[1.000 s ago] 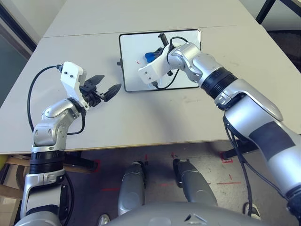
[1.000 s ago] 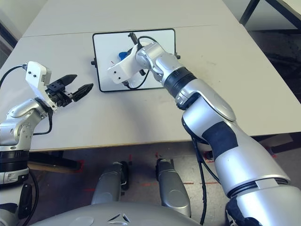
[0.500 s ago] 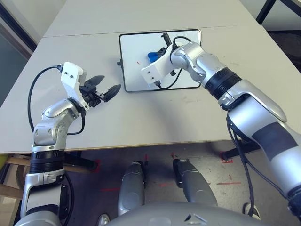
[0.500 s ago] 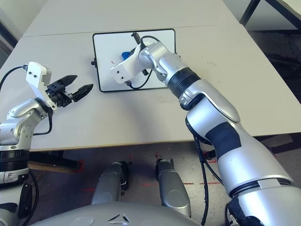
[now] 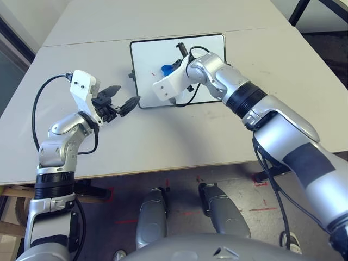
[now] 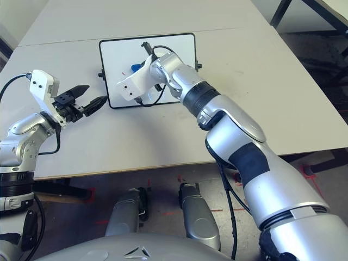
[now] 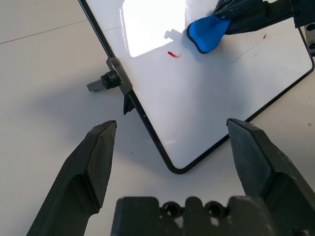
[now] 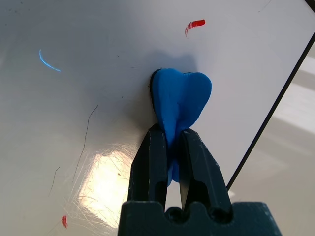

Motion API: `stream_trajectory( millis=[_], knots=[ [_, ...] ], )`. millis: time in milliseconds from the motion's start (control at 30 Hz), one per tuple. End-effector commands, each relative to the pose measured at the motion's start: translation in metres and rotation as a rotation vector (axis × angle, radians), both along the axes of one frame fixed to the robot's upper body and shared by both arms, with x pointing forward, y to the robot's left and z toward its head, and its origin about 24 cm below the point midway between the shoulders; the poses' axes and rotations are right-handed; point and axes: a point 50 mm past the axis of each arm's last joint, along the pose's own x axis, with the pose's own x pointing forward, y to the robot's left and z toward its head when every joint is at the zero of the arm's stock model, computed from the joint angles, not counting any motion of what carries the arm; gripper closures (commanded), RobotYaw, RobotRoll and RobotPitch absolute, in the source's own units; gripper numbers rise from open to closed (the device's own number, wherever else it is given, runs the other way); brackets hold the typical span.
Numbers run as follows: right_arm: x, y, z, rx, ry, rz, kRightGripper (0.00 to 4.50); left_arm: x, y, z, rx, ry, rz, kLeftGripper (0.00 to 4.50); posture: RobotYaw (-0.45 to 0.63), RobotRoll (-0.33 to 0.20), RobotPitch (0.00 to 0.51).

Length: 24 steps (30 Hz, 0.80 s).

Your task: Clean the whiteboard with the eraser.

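The whiteboard (image 5: 176, 70) lies flat at the table's (image 5: 179, 136) far middle. The eraser (image 8: 179, 98) is clamped in the right gripper (image 8: 170, 142) and pressed on it; it should be kept flat and swept toward the red mark (image 8: 194, 23). The left gripper (image 7: 170, 147) is held apart beside the board's near corner.

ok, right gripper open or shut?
Shut on the eraser. The right gripper has both black fingers pinching the blue block at its narrow middle, over the whiteboard.
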Motion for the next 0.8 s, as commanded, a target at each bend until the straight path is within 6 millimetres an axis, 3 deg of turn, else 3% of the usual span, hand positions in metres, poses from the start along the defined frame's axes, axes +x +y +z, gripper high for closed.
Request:
stream_trajectory(
  millis=[33,267,533,800],
  knots=[
    [-0.001,0.003,-0.017,-0.042,0.041,0.0,4.37,-0.004,-0.001,-0.003,0.01,0.014,0.001,0.0,-0.04,0.0,0.192],
    [-0.004,0.011,-0.017,-0.033,0.046,0.021,4.37,-0.007,0.001,-0.004,0.011,0.016,0.009,0.0,-0.03,0.0,0.193],
    [0.006,-0.029,-0.002,-0.033,0.067,-0.042,4.38,-0.005,-0.001,-0.004,0.008,0.018,0.005,0.0,-0.05,0.0,0.188],
    [0.004,-0.051,0.001,-0.057,0.07,-0.086,4.38,0.003,-0.005,-0.001,0.008,0.011,-0.019,0.0,-0.08,0.0,0.179]
  ],
)
